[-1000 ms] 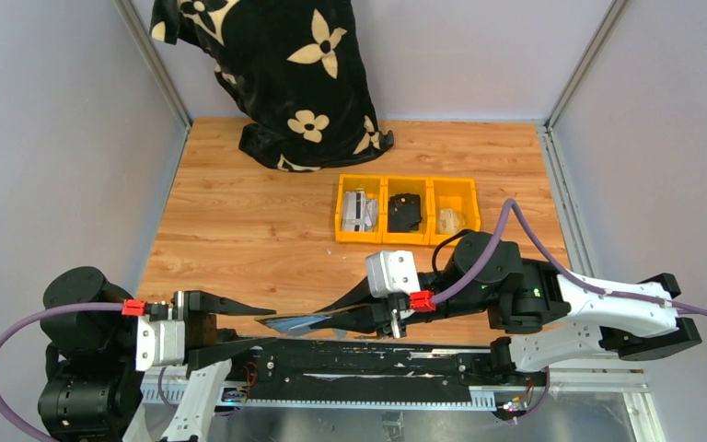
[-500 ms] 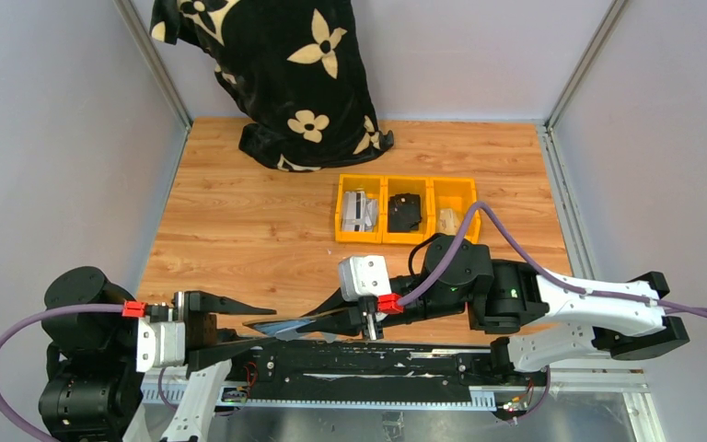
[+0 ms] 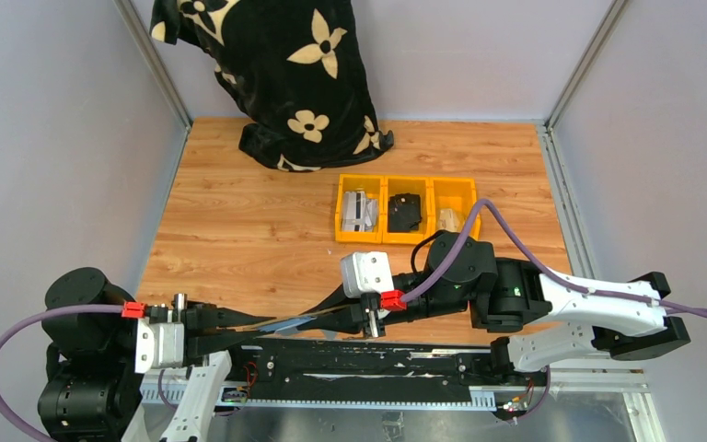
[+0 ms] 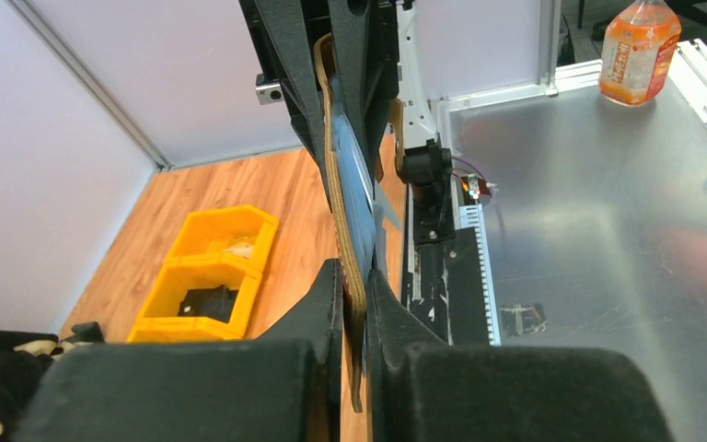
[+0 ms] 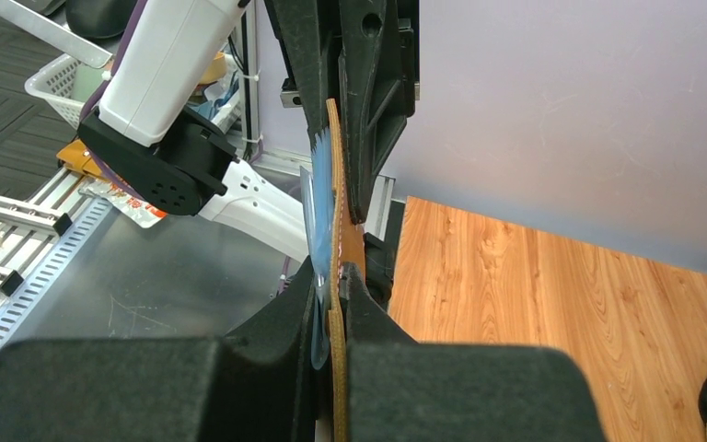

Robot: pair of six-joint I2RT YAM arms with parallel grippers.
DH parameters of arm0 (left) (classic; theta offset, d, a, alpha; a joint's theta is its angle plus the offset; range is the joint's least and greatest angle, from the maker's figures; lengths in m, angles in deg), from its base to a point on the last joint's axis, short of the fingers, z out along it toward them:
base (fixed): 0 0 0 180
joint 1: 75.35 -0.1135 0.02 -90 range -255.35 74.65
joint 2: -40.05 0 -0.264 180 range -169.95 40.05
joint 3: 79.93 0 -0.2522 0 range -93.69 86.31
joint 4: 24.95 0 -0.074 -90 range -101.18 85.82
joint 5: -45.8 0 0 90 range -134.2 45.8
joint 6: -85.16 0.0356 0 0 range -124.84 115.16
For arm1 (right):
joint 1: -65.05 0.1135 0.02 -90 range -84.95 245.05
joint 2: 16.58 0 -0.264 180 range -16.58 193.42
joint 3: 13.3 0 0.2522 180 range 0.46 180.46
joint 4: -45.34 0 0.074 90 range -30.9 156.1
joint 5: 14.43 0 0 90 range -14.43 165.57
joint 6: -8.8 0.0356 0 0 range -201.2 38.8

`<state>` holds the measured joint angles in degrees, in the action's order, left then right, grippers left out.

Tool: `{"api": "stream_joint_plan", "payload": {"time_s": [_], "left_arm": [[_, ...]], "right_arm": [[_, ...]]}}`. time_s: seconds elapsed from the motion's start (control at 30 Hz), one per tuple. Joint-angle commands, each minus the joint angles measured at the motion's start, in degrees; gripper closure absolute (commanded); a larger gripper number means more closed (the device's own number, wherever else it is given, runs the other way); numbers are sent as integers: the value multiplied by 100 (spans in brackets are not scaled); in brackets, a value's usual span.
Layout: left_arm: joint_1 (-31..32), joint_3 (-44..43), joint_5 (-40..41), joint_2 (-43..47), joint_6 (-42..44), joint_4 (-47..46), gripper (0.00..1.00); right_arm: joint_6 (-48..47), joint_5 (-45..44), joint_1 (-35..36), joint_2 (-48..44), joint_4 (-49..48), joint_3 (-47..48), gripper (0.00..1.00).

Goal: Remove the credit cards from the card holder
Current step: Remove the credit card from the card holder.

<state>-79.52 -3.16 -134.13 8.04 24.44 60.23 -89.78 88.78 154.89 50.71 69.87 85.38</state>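
Pinching the card holder (image 3: 287, 323) from both ends, left gripper (image 4: 353, 276) and right gripper (image 5: 335, 274) hold it aloft on the near side of the yellow bins (image 3: 368, 238) — credit cards seemingly inside. Next, one gripper likely must release and catch a card's edge.

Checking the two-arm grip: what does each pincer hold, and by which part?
The card holder: left pincer clamps one end, right pincer the opposite end.

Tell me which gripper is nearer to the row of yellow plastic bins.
Right. The right gripper sits just near-left of the yellow plastic bins, shut on the flat brown card holder; the left gripper clamps its other end, farther left.
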Motion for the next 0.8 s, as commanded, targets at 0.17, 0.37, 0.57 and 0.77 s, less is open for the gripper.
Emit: {"api": "stream_joint_plan", "payload": {"time_s": [0.17, 0.37, 0.57, 0.77], "left_arm": [[13, -155, 8, -148, 213, -14, 100], [-16, -281, 122, -174, 326, -15, 100], [-225, -376, 511, -94, 395, -19, 100], [-312, -389, 1114, -43, 621, -13, 100]], "right_arm": [[159, 575, -37, 73, -286, 162, 96], [172, 726, -36, 70, -367, 53, 63], [205, 672, -37, 56, -468, -26, 60], [281, 566, -40, -139, -525, -167, 32]]}}
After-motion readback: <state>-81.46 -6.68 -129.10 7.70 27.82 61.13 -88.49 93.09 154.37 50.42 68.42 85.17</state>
